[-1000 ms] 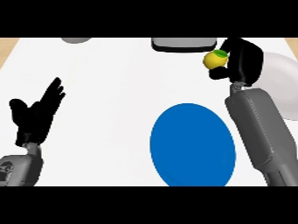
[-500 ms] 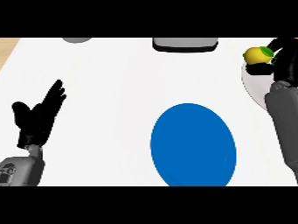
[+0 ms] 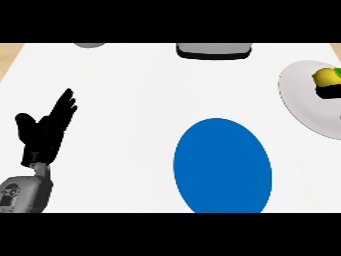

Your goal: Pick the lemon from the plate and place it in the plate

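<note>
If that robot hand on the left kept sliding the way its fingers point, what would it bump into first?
Probably nothing soon: the left robot hand points up and slightly right across bare white counter. The grey object at the far edge lies roughly ahead, though depth is unclear.

A single head view looks steeply down on the white bench [image 3: 129,90] from the robot's own side, facing away from the body. Forearms enter from the lower edge; the bench's far edge runs along the top. The right hand [image 3: 334,89] is cut by the right border.

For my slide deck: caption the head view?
Right hand holds lemon over white plate; blue plate waits.
</note>
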Available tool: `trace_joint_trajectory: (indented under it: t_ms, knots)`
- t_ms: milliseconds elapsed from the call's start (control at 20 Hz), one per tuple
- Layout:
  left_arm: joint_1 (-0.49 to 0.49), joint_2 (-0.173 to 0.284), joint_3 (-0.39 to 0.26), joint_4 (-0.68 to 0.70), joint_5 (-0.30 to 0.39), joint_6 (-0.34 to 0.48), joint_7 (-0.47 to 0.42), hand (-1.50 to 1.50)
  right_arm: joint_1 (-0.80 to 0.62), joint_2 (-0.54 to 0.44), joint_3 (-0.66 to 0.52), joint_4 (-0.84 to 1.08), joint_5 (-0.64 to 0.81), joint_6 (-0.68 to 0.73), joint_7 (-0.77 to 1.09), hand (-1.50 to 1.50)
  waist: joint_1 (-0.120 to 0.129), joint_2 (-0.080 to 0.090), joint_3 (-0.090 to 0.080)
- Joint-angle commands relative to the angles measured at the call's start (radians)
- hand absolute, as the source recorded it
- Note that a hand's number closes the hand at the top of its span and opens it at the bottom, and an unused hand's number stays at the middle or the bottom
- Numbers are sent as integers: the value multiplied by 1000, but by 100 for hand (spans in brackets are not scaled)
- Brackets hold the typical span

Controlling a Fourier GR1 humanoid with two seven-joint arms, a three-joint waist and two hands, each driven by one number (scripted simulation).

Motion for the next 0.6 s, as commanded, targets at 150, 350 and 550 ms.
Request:
trace_joint_trajectory:
  t_ms: [150, 350, 550]
  knots:
    - [8, -7, -10, -28, -6, -3, 11, 0, -23, -47, -121, 205, -151, 135, -129, 150, 20, 8, 3]
    - [21, -23, -18, -45, -14, 5, 7, 0, -28, -129, -127, 282, -169, 232, -300, -150, 16, 5, 2]
    - [21, -18, -9, 8, -18, -12, -42, 0, -34, -117, -154, 260, -194, 130, -443, -150, 16, 7, 2]
